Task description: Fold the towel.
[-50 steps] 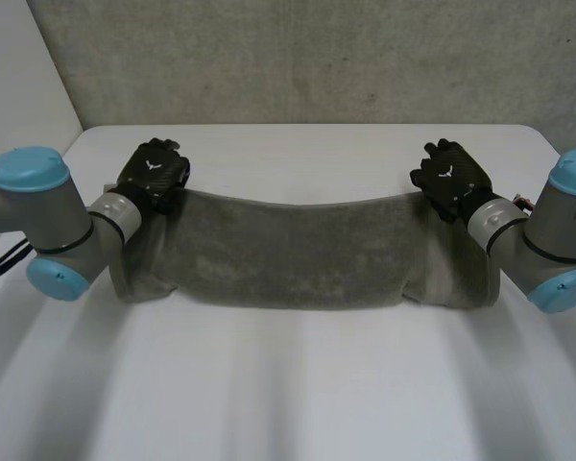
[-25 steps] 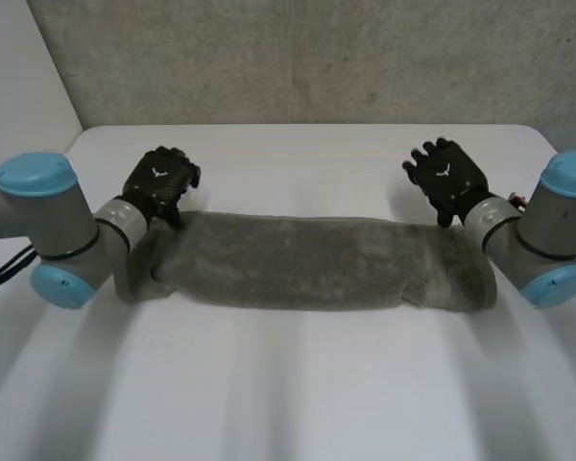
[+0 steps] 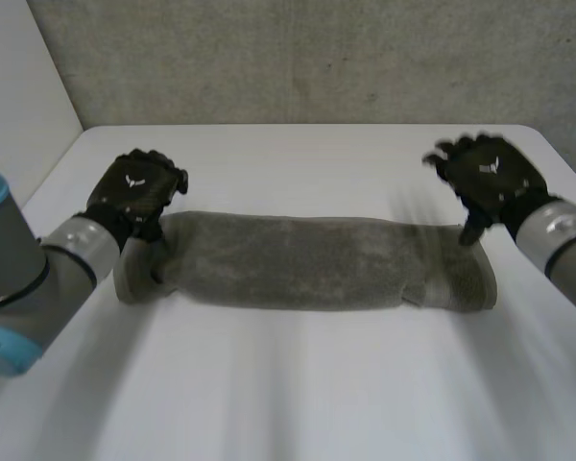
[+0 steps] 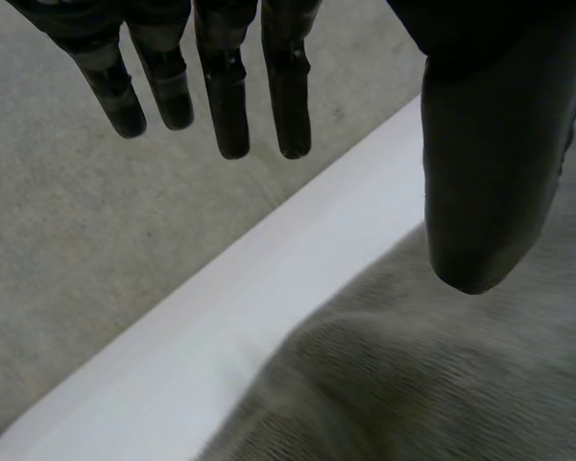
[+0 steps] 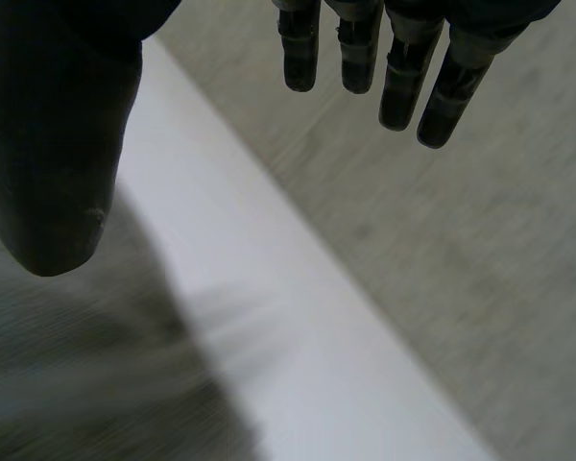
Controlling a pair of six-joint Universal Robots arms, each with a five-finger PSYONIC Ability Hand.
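A grey towel lies folded into a long band across the middle of the white table. My left hand hovers above the towel's left end, open, nothing between its fingers and thumb; the towel lies beneath it. My right hand is raised over the towel's right end, also open, with its fingers spread apart from the thumb and the towel below the thumb.
A grey concrete wall stands behind the table's far edge. Bare table surface lies in front of the towel and behind it.
Both hands have let go of the towel's far edge and lifted away outward. The raised edge has dropped, and the towel now lies flat as a folded band.
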